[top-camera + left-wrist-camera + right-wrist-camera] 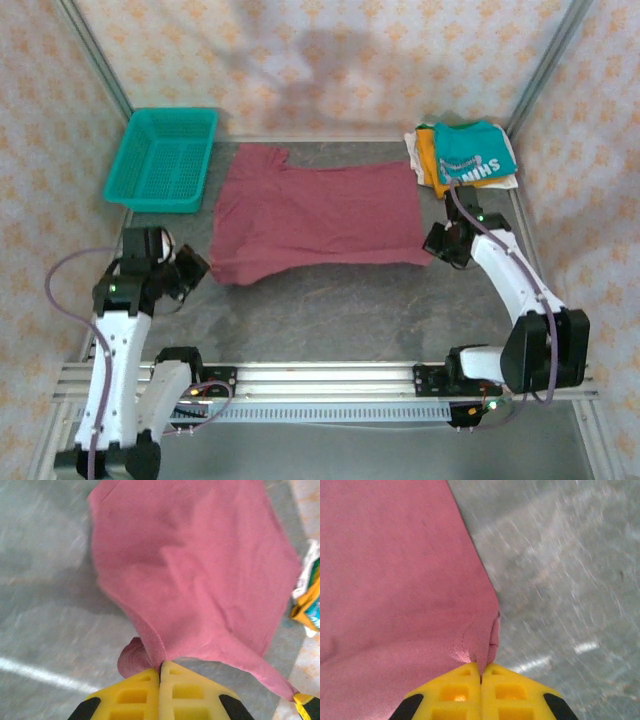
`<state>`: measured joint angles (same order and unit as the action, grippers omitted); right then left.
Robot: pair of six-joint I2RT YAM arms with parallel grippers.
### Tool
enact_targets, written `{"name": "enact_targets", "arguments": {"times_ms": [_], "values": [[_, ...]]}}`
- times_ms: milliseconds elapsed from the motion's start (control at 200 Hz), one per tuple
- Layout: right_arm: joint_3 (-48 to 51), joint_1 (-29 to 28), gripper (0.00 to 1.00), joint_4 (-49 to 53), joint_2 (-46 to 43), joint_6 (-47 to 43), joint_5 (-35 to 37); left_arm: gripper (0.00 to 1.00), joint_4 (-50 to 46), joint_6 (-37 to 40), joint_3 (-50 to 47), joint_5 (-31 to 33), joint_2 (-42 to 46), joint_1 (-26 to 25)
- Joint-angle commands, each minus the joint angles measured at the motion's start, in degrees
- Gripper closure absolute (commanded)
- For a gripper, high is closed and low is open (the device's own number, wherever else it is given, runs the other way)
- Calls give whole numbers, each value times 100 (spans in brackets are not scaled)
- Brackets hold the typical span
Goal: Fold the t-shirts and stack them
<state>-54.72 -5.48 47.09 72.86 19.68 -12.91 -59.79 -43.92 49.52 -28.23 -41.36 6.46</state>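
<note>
maroon t-shirt (318,215) held up off table (330,310) by both grippers

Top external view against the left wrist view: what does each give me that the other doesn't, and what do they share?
Top external adds the teal basket at the far left corner and the whole outline of the maroon shirt, stretched between the two grippers. Left wrist adds the close-up: yellow fingers shut on a bunched corner of cloth. Both show the maroon shirt, the left gripper at its near left corner, and the pile of folded shirts at the far right.
</note>
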Motion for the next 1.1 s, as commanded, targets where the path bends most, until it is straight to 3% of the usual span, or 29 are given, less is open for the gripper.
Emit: {"name": "enact_targets", "arguments": {"times_ms": [0, 185, 300, 425, 576, 786, 1096], "values": [[367, -15, 100, 277, -166, 63, 69, 100, -943, -449, -536, 4, 539, -14], [282, -15, 100, 249, -73, -37, 198, 100, -971, -875, -1238, -370, 1182, -128], [108, -15, 100, 159, 92, -69, 190, 100, -1041, -848, -1641, -235, 1370, -162], [-20, -15, 100, 58, 283, -122, 127, 100, -318, -1030, -1992, -490, 1250, -162], [-248, -15, 100, 57, 391, -161, 102, 100, 458, -879, -1339, -555, 289, -162], [-718, -15, 100, 33, 720, -244, 238, 100, 413, -153, 3, -516, -956, -156], [-1563, -6, 100, -136, 1621, -380, 246, 100, 820, 325, 430, -367, -2022, 126]]}}
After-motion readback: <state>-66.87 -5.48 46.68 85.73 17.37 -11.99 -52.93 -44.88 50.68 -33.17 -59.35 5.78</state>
